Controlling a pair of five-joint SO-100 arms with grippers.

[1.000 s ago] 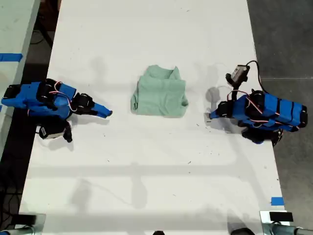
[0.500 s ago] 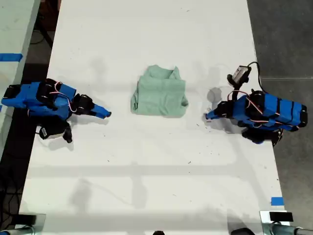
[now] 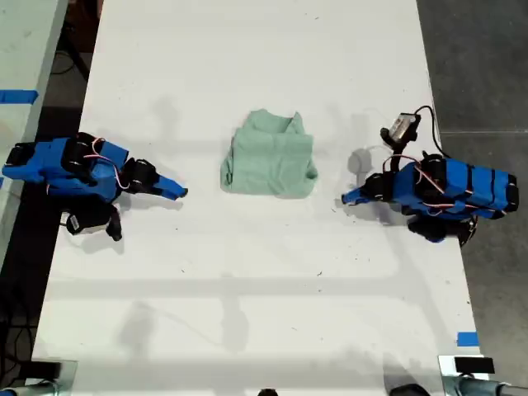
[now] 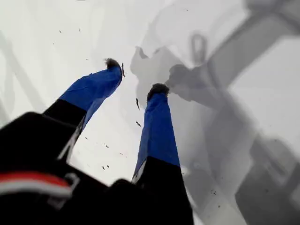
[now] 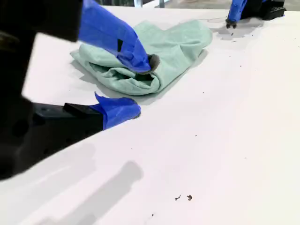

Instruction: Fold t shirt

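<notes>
Arm's end effector (image 3: 350, 197) nearer t shirt (image 3: 271, 155).

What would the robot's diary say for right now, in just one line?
t shirt: bunched, folded over, on table | my first gripper: open, empty | my second gripper: open, empty, facing shirt | contact: none

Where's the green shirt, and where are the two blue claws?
t shirt (image 3: 270, 157), exterior view, middle of the folded cloth.
my second gripper (image 5: 138, 86), second wrist view, gap between its fingertips.
my first gripper (image 4: 136, 88), first wrist view, gap between its fingertips.
</notes>
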